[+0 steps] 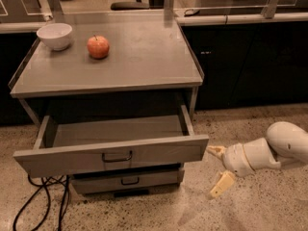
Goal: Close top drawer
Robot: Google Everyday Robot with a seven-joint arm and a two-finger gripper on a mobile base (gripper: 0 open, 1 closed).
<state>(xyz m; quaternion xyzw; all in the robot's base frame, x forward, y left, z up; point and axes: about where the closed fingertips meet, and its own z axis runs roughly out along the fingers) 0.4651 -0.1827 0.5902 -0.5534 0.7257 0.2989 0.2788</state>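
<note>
The top drawer (113, 155) is grey and shallow, pulled out of the grey cabinet, and its inside holds nothing. Its wide front panel has a small black handle (117, 156) at centre. My gripper (219, 168) is to the right of the drawer front's right end, near the floor, apart from it. Its two cream fingers are spread open: one fingertip (215, 151) points at the drawer's right corner, the other (221, 185) hangs lower. It holds nothing.
A lower drawer front (127, 180) sits shut beneath the open one. A white bowl (55, 35) and a red apple (98, 46) rest on the cabinet top (144, 57). Black cables (41, 203) lie on the speckled floor at left. Dark cabinets (250, 61) stand behind.
</note>
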